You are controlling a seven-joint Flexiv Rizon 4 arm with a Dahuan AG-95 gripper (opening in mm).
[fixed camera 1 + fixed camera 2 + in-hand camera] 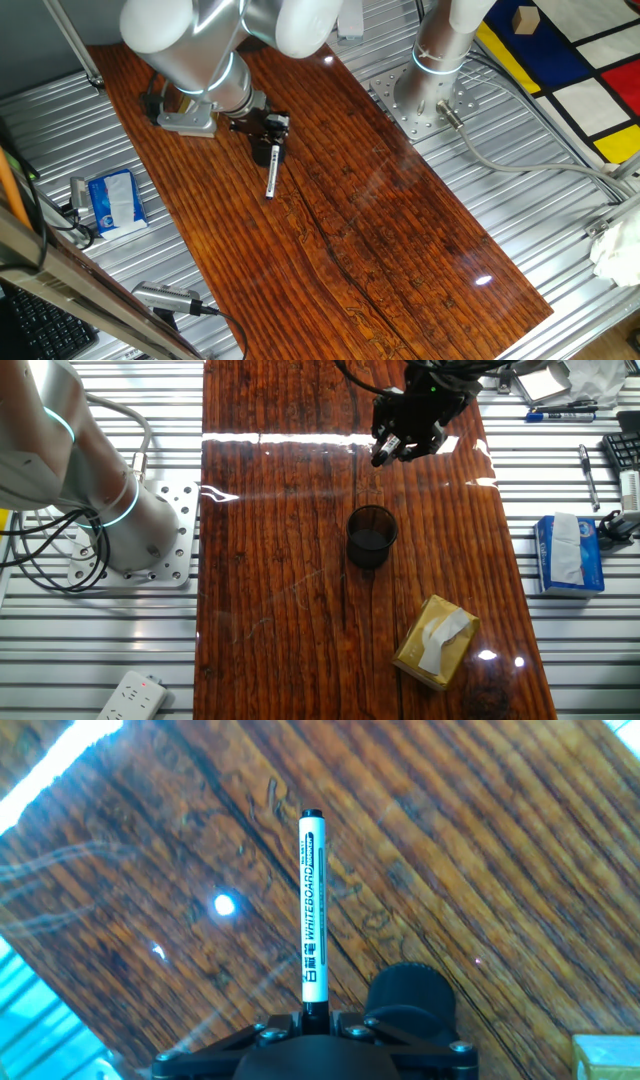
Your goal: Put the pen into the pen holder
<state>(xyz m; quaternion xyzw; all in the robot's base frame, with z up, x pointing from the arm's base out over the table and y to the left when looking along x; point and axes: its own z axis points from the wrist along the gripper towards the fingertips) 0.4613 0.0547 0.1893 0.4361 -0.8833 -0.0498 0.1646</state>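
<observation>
While the gripper is clamped on the pen above the table, carry it over to the pen holder.

Pen is held roughly level off the wood; the holder stands near, upright and open. You should centre the tip over its mouth in the hand view, turn the pen vertical, descend inside the rim, then release. Steer clear of the tan box.

A tan cardboard box with a pale strip lies on the wooden counter at lower right. A blue tissue pack rests on the ribbed metal at right, pens above it. A white power strip sits at lower left. A grey cabled tool lies at lower left.
</observation>
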